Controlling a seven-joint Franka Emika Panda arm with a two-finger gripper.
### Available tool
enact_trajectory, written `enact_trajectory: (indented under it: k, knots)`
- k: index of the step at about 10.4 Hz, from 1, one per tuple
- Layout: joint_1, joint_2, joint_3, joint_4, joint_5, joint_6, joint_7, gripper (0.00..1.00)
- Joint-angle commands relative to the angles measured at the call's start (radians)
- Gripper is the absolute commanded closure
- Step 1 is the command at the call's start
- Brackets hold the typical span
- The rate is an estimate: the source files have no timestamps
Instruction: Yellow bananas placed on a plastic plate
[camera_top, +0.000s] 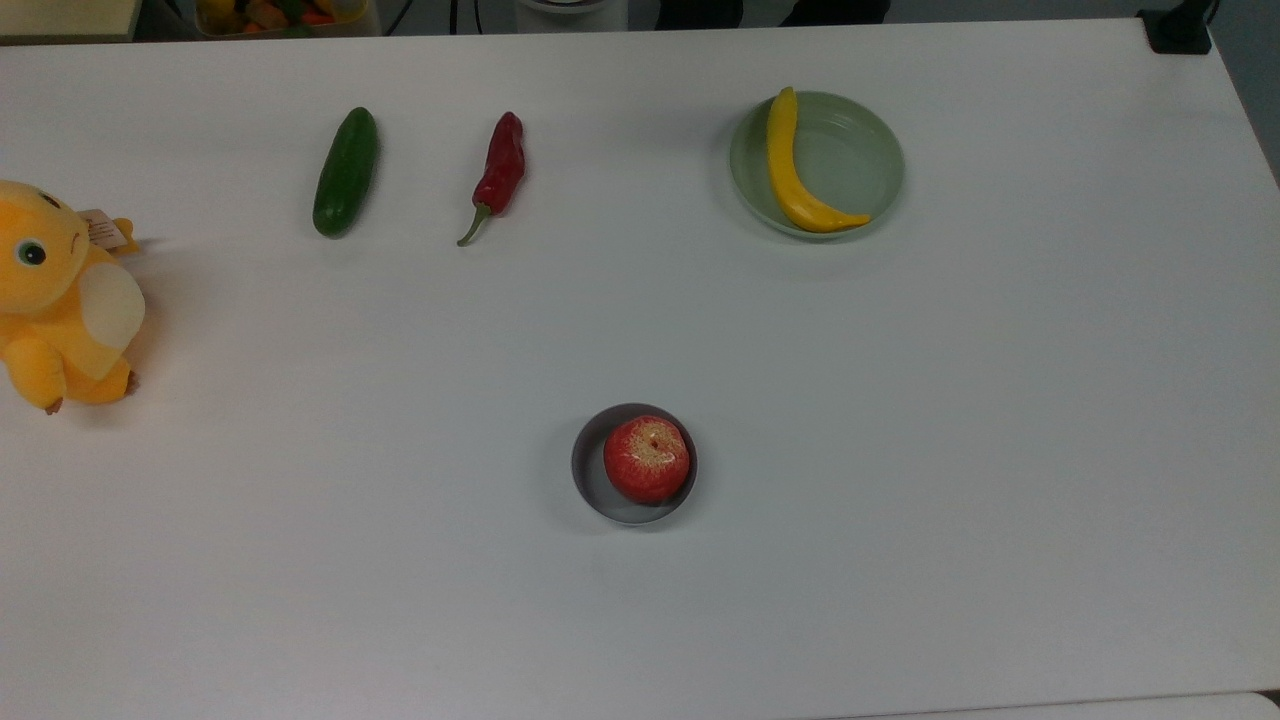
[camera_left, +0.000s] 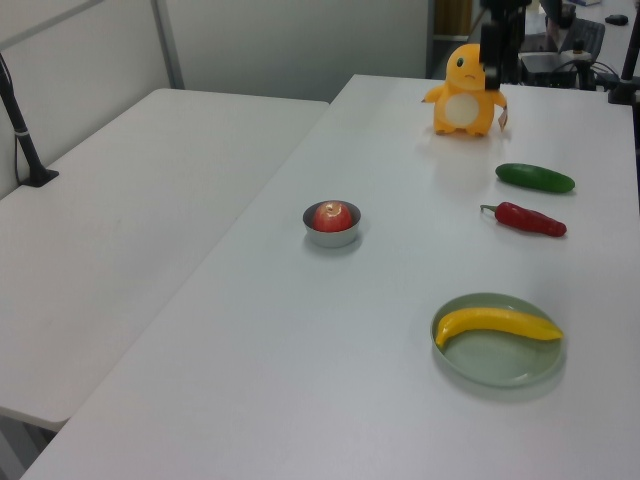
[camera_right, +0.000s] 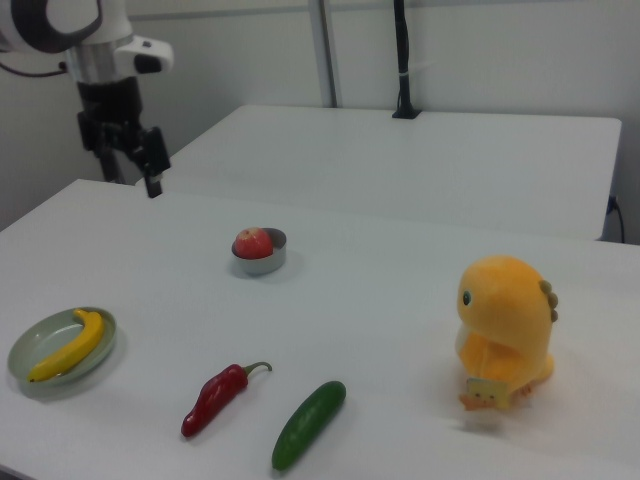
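The claw (camera_right: 141, 158) is seen raised above the table (camera_top: 900, 420), over the table's far left corner in the right view and well apart from the plastic plate (camera_top: 892, 150); in the left view the claw (camera_left: 496, 45) is seen high over the far edge, in front of the yellow plush toy (camera_left: 464, 90). The claw is wide open. The yellow bananas (camera_top: 790, 170) are seen as one curved banana lying inside the plate, along the plate's left side in the top view, one tip resting on the rim. The plate sits near the table's upper edge in the top view, toward the right. A red chili (camera_top: 500, 170) and a green cucumber (camera_top: 346, 172) lie along the same edge, apart from each other. A grey bowl (camera_top: 582, 470) holding a red apple (camera_top: 647, 458) is set mid-table. The plush toy is at the top view's left edge.
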Motion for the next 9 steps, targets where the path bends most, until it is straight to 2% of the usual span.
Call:
enact_trajectory:
  k: [1,3,5,9]
  knots:
    - [-0.019,-0.013,-0.066,0.044,0.004,-0.022,-0.184,0.00]
    - [-0.039,-0.007,-0.075,0.042,0.002,-0.010,-0.333,0.00]
    - [-0.048,-0.006,-0.074,0.023,0.008,0.069,-0.414,0.00]
    - [-0.051,-0.003,-0.075,0.015,0.007,0.079,-0.428,0.00]
